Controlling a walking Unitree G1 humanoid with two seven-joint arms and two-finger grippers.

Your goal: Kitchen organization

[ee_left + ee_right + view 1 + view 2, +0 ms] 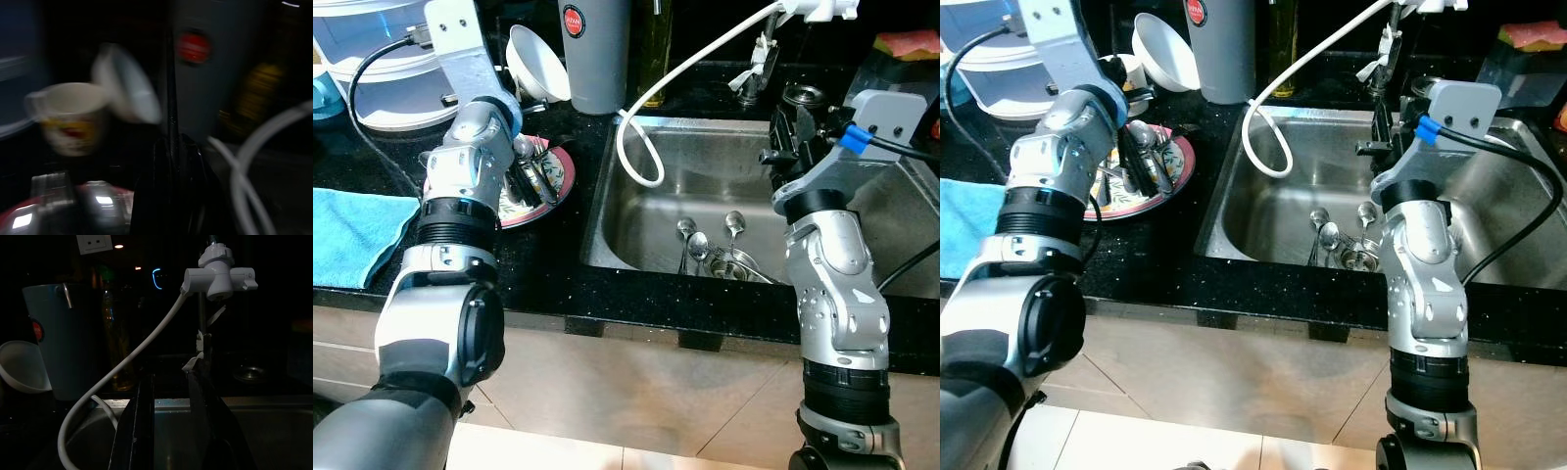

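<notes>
A red-rimmed patterned plate [570,171] lies on the black counter left of the sink and holds spoons [522,147]. My left gripper [546,191] is moving over that plate. In the blurred left wrist view its fingers [171,98] look pressed together, and I make out nothing between them. Several more spoons [705,245] lie in the steel sink [636,245]. My right gripper [168,382] hovers above the sink's right side with its fingers apart and empty, pointing toward the faucet [217,276].
A white hose [636,147] loops from the faucet into the sink. Behind the plate stand a tilted white bowl [538,64], a mug [68,117], a grey tumbler [595,54] and an oil bottle [656,49]. A blue towel [352,230] lies at left, near a white plastic drawer unit.
</notes>
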